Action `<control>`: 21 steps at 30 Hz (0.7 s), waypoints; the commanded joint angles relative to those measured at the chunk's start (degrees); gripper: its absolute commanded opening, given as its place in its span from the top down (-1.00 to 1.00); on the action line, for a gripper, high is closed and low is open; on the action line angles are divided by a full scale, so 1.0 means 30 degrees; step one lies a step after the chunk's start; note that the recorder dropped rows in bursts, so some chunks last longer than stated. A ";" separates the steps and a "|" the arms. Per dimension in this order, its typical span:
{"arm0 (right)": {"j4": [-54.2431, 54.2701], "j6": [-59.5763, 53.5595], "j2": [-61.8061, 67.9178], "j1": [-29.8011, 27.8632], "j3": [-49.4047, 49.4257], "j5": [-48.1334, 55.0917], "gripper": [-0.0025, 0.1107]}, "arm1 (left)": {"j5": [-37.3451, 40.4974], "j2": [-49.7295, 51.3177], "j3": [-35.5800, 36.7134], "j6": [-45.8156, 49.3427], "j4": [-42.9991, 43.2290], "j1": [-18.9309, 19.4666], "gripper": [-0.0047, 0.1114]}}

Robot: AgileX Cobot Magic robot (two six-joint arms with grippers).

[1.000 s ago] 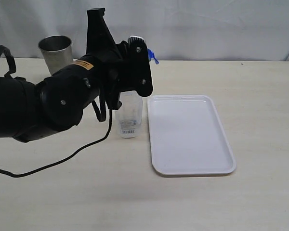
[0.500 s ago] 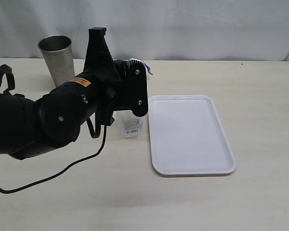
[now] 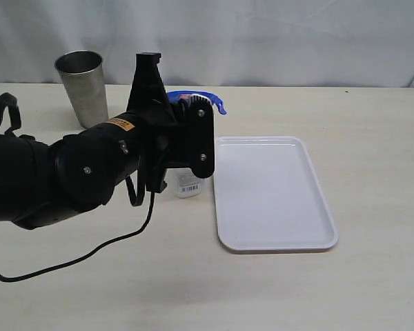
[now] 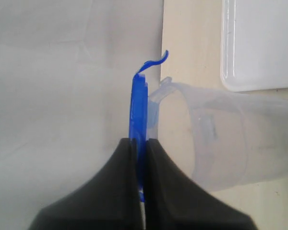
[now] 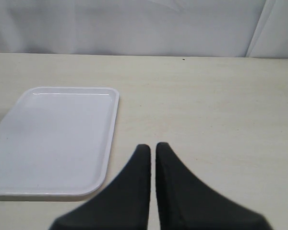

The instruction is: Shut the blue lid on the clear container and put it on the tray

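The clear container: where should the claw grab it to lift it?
Probably around the middle of the clear container, coming sideways from the side away from the tray: it stands upright, tall and narrow, with the blue lid at its mouth.

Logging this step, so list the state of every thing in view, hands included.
left hand: shut on the blue lid.
right hand: shut, holding nothing.
clear container: upright on the table, beside the tray, not on it.
blue lid: at the clear container's mouth, one flap flared out.
tray: flat, nothing on it.
steel cup: upright, open-topped.
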 commanded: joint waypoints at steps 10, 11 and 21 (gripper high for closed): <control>0.0044 -0.0145 -0.0088 0.0029 0.0056 -0.0169 0.88 | 0.1033 -0.0142 0.0081 0.0897 -0.1579 -0.0161 0.92; 0.0044 -0.0145 -0.0088 0.0029 0.0056 -0.0169 0.88 | 0.1033 -0.0142 0.0081 0.0897 -0.1579 -0.0161 0.92; 0.0044 -0.0145 -0.0088 0.0029 0.0056 -0.0169 0.88 | 0.0777 -0.0142 0.0081 0.1694 -0.1839 -0.0161 0.92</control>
